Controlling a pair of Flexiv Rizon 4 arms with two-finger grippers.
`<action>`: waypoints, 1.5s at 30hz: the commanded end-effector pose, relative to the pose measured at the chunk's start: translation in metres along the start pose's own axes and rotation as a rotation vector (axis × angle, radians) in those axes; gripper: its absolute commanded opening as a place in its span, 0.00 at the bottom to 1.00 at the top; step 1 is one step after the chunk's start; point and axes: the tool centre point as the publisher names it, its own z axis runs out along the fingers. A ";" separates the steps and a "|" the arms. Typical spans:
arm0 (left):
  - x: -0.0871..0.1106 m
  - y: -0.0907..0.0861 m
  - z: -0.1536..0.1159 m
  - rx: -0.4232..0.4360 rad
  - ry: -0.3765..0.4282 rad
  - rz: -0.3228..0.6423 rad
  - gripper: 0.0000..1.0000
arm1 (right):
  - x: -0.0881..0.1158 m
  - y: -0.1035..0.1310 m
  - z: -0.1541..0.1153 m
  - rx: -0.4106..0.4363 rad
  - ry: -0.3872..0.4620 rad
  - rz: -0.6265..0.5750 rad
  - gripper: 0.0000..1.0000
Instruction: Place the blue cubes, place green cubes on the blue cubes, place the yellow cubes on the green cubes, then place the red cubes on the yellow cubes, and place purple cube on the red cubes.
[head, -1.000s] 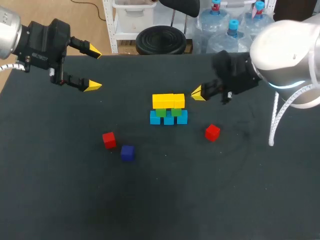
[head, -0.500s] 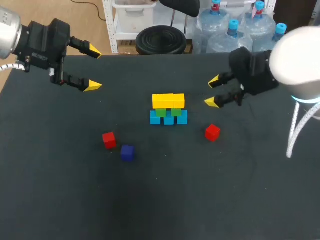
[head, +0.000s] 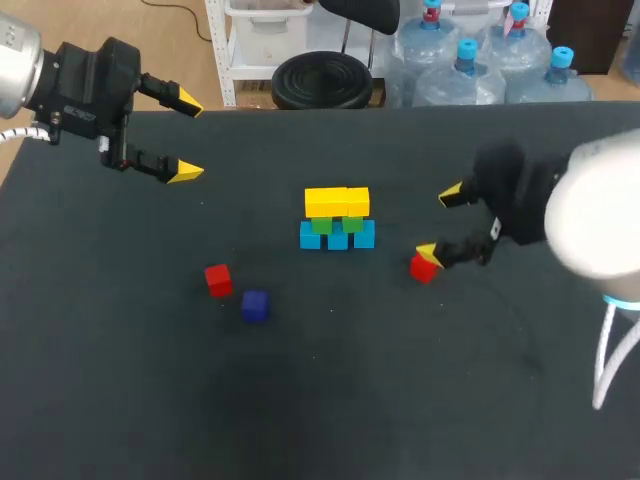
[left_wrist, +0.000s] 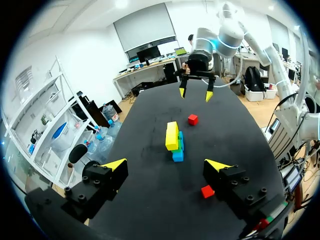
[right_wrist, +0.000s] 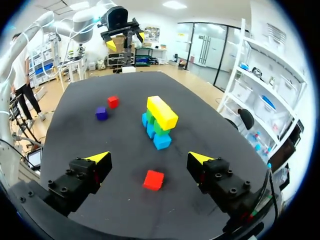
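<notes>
**Now the near red cube is sitting below your right fingers**

You are working with the right gripper (head: 440, 222) on this one. Its fingers are standing wide apart and gripping nothing. The red cube (head: 423, 267) is resting on the table (head: 330, 400) at about 4 o'clock from the stack (head: 337, 218), well clear of it. Seen from above, it is lying at roughly 7 o'clock from the gripper's midpoint, with the nearer yellow tip overlapping its top edge. You cannot tell contact from that view.

The right wrist view settles it. The red cube (right_wrist: 153, 179) is showing midway between the right gripper (right_wrist: 150, 157) fingers, slightly ahead of them and lower, touching neither. Its faces are looking a little turned against the line of the fingers, so you are probably needing a small wrist twist before closing.

The left gripper (head: 187, 137) is hanging open and empty out at 10 o'clock from the stack, far from everything. The second red cube (head: 218, 280) and the purple cube (head: 255, 305) are waiting at about 8 o'clock from the stack. The yellow cubes (head: 337, 201) are forming the top layer, so the red cubes look to be going on next.
</notes>
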 end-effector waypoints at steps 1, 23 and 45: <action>0.002 -0.001 0.000 -0.003 -0.005 0.004 1.00 | 0.012 0.003 0.013 0.038 -0.013 0.012 1.00; 0.002 -0.001 0.000 -0.003 -0.005 0.004 1.00 | 0.060 0.004 0.038 0.078 0.020 0.097 1.00; 0.002 -0.001 0.000 -0.003 -0.005 0.004 1.00 | 0.064 0.005 0.050 0.089 0.017 0.112 0.87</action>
